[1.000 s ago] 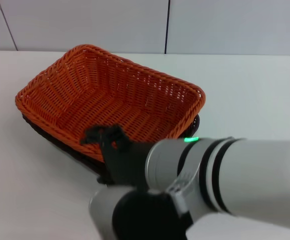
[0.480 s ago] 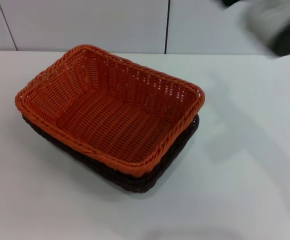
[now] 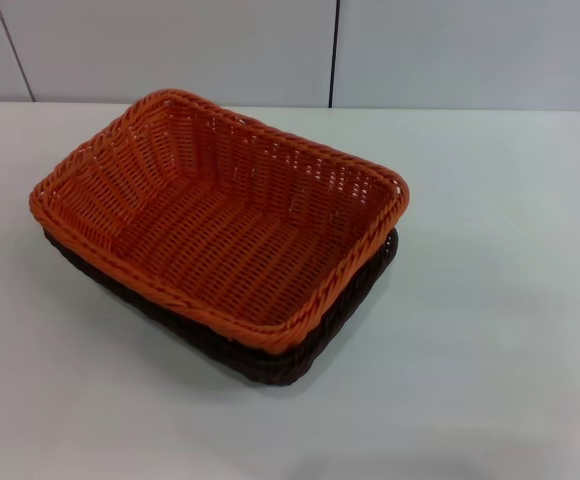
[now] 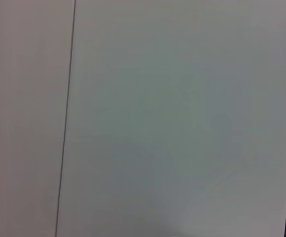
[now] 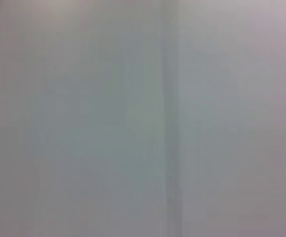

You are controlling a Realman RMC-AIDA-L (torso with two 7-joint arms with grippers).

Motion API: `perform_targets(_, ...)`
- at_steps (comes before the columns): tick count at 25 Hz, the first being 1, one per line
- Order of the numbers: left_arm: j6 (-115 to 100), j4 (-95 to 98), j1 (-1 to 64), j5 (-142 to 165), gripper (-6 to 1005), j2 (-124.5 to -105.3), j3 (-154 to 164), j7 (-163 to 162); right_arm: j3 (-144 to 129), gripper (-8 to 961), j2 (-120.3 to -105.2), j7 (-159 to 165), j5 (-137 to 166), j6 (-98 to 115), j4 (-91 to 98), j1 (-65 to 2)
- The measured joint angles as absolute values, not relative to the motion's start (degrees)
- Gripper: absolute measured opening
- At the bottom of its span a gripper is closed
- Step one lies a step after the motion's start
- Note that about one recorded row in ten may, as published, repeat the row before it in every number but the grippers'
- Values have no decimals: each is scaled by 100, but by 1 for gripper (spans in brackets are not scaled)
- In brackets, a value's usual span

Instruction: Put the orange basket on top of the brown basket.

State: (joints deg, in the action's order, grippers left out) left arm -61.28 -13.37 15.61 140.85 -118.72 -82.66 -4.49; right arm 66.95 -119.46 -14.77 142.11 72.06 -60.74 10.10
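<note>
The orange basket [image 3: 220, 215] sits nested on top of the brown basket [image 3: 300, 355] on the white table, left of centre in the head view. Only the brown basket's dark rim and lower side show beneath the orange one, along its near and right edges. Neither gripper appears in the head view. Both wrist views show only a plain pale surface with a thin seam, and no fingers.
The white table [image 3: 500, 300] stretches out around the stacked baskets. A pale panelled wall [image 3: 430, 50] with a dark vertical seam runs behind the table's far edge.
The right arm, which filled the foreground by the baskets' near edge a second ago, swung up to the upper right and has left the head view. The baskets have not moved.
</note>
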Motion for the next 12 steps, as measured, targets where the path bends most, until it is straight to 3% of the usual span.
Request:
perform_targets(6, -6284, -1333, 1519, 14087, 798, -11869, -8245, -521, 5853, 731, -11938, -1444, 12254, 8812, -4201, 186)
perform_targets(12, -6325, -1334, 1495, 14089, 798, -11851, -8251, -519, 5633, 731, -11938, -1439, 11880, 8883, -3991, -22)
